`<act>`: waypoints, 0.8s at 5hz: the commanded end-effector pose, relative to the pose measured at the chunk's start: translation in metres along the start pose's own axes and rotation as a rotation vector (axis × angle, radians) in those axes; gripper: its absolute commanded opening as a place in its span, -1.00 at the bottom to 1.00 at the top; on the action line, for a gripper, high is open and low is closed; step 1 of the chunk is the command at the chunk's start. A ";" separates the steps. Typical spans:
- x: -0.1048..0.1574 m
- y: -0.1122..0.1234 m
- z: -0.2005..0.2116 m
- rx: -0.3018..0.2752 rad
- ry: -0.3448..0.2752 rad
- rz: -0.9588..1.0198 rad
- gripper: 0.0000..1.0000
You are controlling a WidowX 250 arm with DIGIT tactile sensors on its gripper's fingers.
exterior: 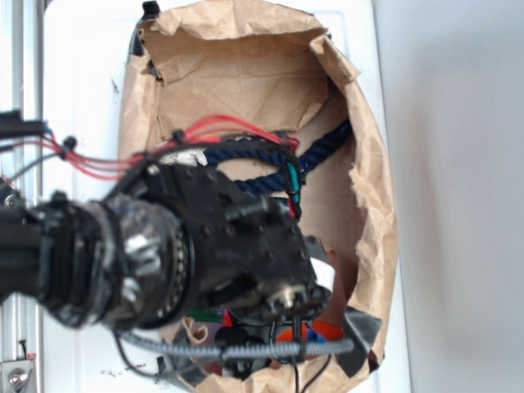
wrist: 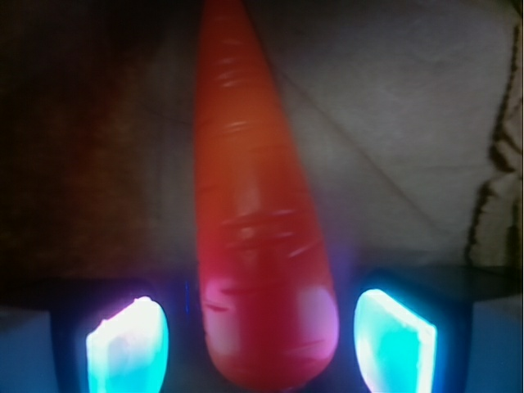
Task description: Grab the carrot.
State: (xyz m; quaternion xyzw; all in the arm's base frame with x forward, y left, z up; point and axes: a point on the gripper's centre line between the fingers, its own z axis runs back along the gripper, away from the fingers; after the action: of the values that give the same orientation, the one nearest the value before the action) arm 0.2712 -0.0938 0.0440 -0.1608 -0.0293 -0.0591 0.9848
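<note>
The carrot (wrist: 254, 246) fills the middle of the wrist view, a smooth orange tapered body with its narrow tip pointing away and its blunt end nearest the camera. My gripper (wrist: 262, 348) is open, with the carrot's blunt end between the two glowing cyan pads (wrist: 127, 344) and a dark gap on each side. No green stem end shows. In the exterior view the gripper (exterior: 293, 323) hangs low over the near end of the paper, and a bit of orange (exterior: 329, 330) shows beside it; the arm hides most of the carrot.
Crumpled brown paper (exterior: 246, 74) with raised edges surrounds the work area on a white table (exterior: 82, 82). A dark blue rope (exterior: 254, 164) lies across its middle, under red cables (exterior: 213, 127). A brown paper edge (wrist: 499, 180) rises at the right in the wrist view.
</note>
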 end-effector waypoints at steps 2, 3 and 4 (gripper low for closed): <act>0.001 0.002 0.020 0.094 -0.033 0.022 -1.00; 0.002 0.010 0.047 0.102 -0.090 0.065 -1.00; -0.020 0.035 0.101 0.039 -0.163 0.206 -1.00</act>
State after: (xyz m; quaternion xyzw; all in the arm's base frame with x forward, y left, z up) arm 0.2531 -0.0289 0.1143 -0.1484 -0.0731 0.0573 0.9846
